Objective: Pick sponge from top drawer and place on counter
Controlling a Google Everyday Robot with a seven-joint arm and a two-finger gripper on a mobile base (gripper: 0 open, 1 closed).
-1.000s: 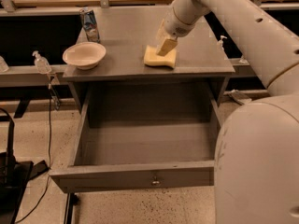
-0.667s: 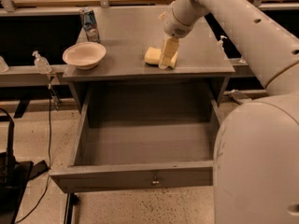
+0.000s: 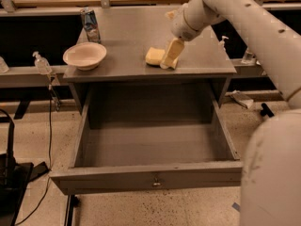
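The pale yellow sponge lies flat on the dark grey counter, near its front edge, right of centre. My gripper hangs from the arm that reaches in from the upper right. It stands just right of the sponge, tips down close to the counter, and is open with the sponge outside its grasp. One yellow-padded finger overlaps the sponge's right edge. The top drawer is pulled fully out below the counter; its inside shows nothing in it, and a brass lock sits at the centre of its front.
A cream bowl sits at the counter's left front. A drink can stands behind it. Small bottles stand on the side benches at left and right. My white body fills the lower right.
The gripper has let go of the sponge and lifted slightly. The sponge now lies flat on the counter to the finger's left. The drawer has not moved.
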